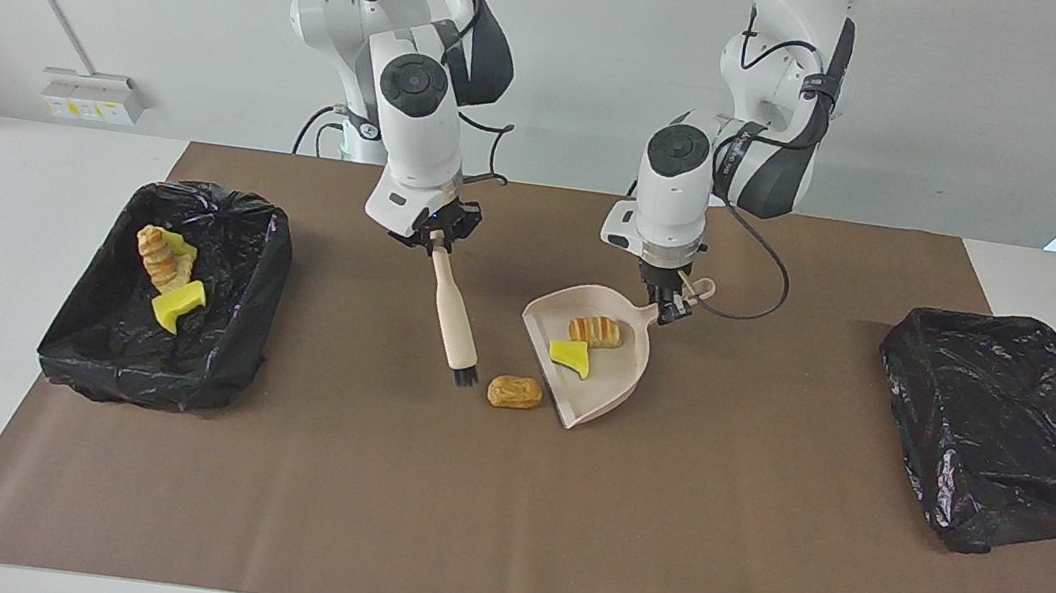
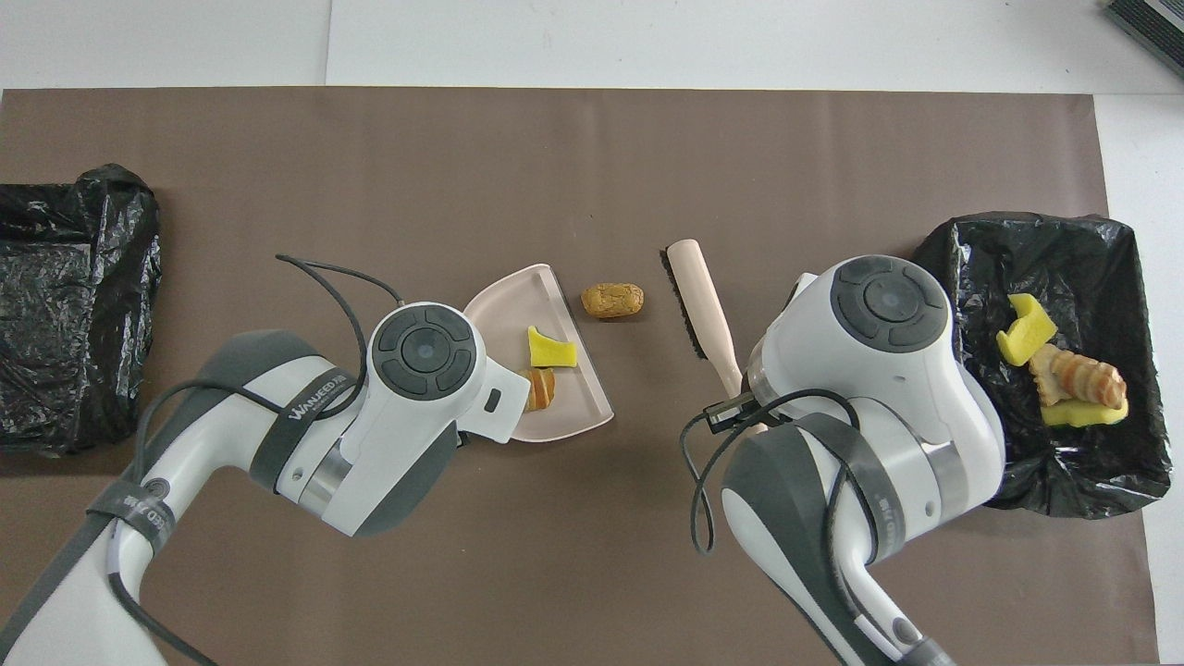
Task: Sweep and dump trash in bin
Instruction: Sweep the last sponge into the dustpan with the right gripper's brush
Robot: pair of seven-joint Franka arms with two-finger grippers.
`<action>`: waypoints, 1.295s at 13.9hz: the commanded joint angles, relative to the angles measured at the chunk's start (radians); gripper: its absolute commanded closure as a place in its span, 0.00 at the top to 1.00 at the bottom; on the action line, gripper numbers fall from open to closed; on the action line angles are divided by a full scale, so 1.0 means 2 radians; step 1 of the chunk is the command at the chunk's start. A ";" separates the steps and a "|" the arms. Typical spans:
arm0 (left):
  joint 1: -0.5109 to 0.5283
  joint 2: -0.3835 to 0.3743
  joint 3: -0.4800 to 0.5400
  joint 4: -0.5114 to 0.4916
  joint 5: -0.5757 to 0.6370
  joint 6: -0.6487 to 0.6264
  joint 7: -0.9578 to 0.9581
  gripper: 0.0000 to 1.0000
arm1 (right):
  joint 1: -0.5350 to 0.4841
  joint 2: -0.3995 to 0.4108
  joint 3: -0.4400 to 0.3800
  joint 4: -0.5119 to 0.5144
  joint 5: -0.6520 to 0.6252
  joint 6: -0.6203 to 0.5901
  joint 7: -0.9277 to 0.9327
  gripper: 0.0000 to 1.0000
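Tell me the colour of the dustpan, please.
The dustpan is pale pink; the facing view shows it best.

Pale pink dustpan (image 1: 600, 386) mid-frame, holding yellow sponge piece (image 1: 570, 356) and golden-brown striped bread piece (image 1: 595, 331). Golden-brown lump (image 1: 515, 393) on brown mat (image 1: 499, 535). Beige brush (image 1: 451, 312), black bristles. Glossy black bin liners (image 1: 166, 292), (image 1: 1010, 431) at frame edges. White arms, dark grey joints.

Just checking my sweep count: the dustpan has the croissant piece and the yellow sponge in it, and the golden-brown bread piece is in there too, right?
Not quite. The golden-brown bread piece is not in the dustpan; it lies on the brown mat just outside the pan's open edge, between it and the brush. The croissant piece and yellow sponge are indeed in the pan. The facing view shows this, and the overhead view agrees.
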 commanded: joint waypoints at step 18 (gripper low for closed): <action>0.017 -0.001 -0.001 -0.006 0.009 0.007 0.106 0.00 | 0.021 0.045 0.026 0.058 0.218 -0.020 0.084 0.00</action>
